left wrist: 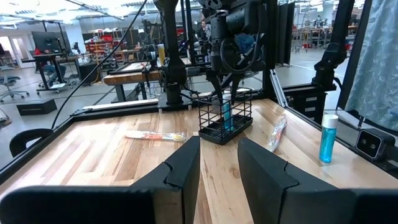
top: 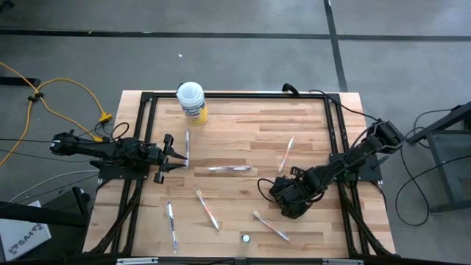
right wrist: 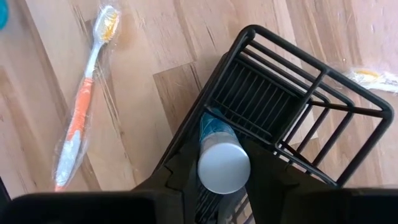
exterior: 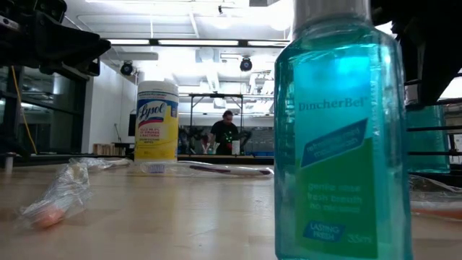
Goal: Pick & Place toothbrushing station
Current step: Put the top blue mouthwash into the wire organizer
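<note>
The station [left wrist: 211, 124], seen here as a small black wire rack rather than a solid block, stood upright on the desk [top: 243, 132] in the front-right quarter, nearer the centre than the right edge. The right jaws were poised directly over it and were closed on a blue bottle [right wrist: 222, 165] with a pale cap, which was held upright inside one of the rack's compartments. The left jaws were parked at the left edge, open and empty.

The rack was judged to be light and stiff, so little squeeze would be needed. It was also judged likely to skid or tip on the smooth wood if it were pushed sideways. Its thin, round wires offered a narrow and somewhat slippery purchase. The best hold was therefore taken to be the top rim, or one upright wall, with one finger inside and one outside. Any bottle left inside would raise the centre of weight and could rattle or topple during a lift.

Wrapped toothbrushes [right wrist: 81, 112] lay scattered on the desk, a second bottle [left wrist: 328, 138] stood by the front edge, and a canister [top: 192, 101] stood near the back-left corner.
</note>
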Controlling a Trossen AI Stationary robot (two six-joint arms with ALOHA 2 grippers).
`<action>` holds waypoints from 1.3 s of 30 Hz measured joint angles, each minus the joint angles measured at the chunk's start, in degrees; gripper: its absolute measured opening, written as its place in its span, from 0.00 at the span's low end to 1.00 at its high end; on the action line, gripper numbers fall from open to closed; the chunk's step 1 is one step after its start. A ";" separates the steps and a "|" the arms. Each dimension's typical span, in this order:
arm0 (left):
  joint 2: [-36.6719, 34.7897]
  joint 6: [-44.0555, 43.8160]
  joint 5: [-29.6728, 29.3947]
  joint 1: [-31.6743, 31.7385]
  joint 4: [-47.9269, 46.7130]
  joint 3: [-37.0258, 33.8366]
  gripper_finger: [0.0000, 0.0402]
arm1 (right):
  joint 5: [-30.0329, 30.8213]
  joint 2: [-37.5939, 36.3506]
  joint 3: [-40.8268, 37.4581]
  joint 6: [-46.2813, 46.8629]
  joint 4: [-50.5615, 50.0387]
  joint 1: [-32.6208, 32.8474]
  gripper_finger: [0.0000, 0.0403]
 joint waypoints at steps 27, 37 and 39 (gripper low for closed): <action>0.02 0.00 0.01 0.01 0.02 0.00 0.26 | 1.28 0.00 0.00 -1.07 -0.07 0.02 0.25; 0.01 0.00 0.01 0.02 0.02 0.00 0.26 | 1.04 0.00 0.00 -1.11 0.13 0.02 0.31; 0.01 0.00 0.02 0.02 0.02 0.00 0.26 | 1.04 0.00 0.00 -1.11 0.17 0.02 0.30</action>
